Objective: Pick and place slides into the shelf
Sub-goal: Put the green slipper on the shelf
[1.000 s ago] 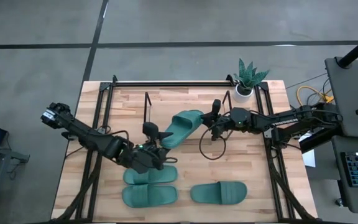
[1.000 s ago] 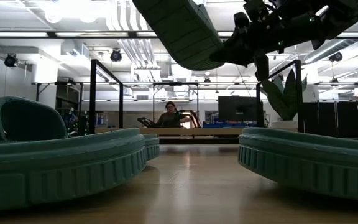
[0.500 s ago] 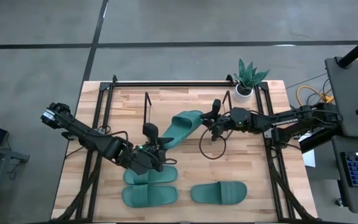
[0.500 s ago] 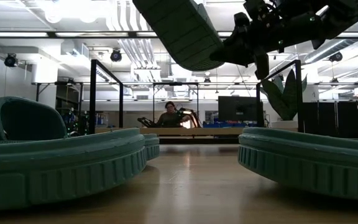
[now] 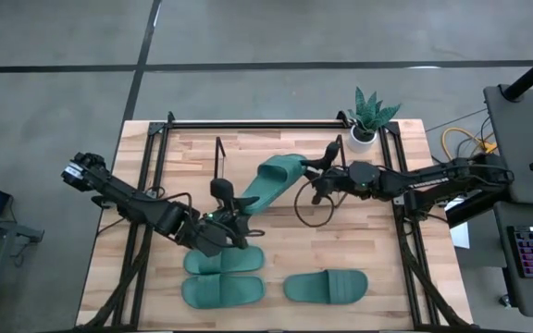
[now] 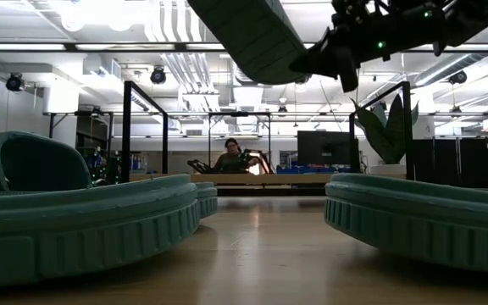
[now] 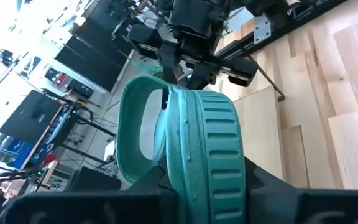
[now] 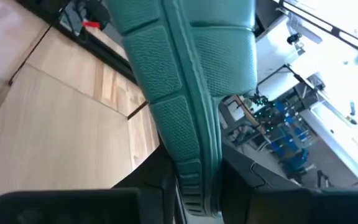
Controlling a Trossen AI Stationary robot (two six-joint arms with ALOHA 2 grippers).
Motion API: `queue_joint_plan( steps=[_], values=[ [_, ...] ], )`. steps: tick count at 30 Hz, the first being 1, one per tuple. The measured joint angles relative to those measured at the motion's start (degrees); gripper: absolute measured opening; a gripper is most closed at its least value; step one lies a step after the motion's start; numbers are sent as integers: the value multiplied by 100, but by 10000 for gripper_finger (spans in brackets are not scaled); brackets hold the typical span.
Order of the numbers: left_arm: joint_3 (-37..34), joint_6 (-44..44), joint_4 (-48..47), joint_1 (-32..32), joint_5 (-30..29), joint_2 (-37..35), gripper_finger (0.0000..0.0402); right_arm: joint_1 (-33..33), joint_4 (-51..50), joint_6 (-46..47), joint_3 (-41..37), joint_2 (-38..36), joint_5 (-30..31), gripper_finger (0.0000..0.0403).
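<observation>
Left hand [image 5: 234, 217] is clamped on the near end of 1 raised slide [image 5: 268, 185], while the right hand [image 5: 315, 176], fingers narrowly parted around the far end, looks to be letting go in a handover. Next, I judge, the left arm must carry it alone to the shelf [image 5: 218, 153], just behind it; 3 slides [image 5: 326, 286] wait on the near surface [image 5: 359, 236].

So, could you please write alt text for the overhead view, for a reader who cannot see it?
Two robot arms hold one green sandal in the air over a wooden table, the left tool at one end and the right tool at the other. Three more sandals lie flat nearer the front edge.
</observation>
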Motion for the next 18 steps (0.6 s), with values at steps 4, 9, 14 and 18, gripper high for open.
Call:
queue_joint_plan(
  steps=[4, 9, 14, 18],
  values=[
    [18, -7, -15, -20, -33, -11, 39, 110, -65, 21, -7, -76, -9, 79],
    [120, 16, -71, -67, -51, -55, 39, 218, -152, -91, -9, -84, -14, 79],
    [177, 142, -84, -103, -85, -55, 39, 216, -154, -73, -9, -90, -14, 94],
    [177, 146, -133, -122, -144, -66, 39, 192, -202, -25, -19, -90, 207, 132]
  ],
)
